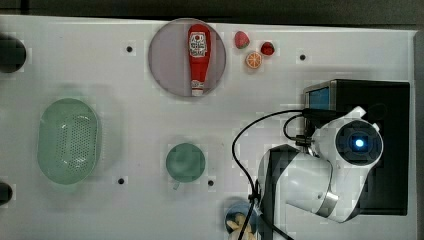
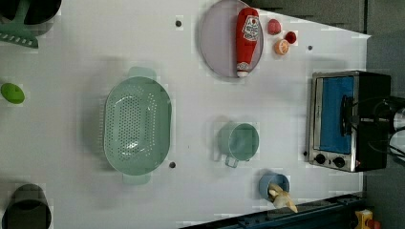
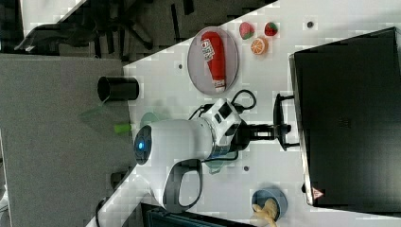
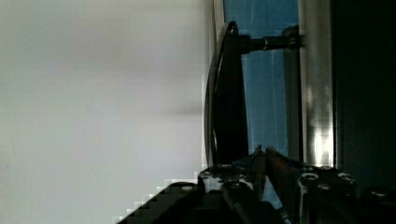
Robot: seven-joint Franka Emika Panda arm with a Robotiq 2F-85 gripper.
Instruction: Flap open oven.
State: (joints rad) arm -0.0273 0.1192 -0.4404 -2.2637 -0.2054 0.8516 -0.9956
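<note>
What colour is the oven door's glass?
Blue-tinted glass on the oven, clearest in the left view.

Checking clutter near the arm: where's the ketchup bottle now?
The ketchup bottle lies on the round plate at the top view's upper middle, with the toy fruits just to its right.

— Colours?
— Black oven [image 2: 347,120] with blue glass; red ketchup bottle [image 2: 248,40] at twelve o'clock on a grey plate [image 2: 217,40].
— Others?
— Mint-green perforated colander [image 2: 137,125], green cup [image 2: 239,141].
</note>
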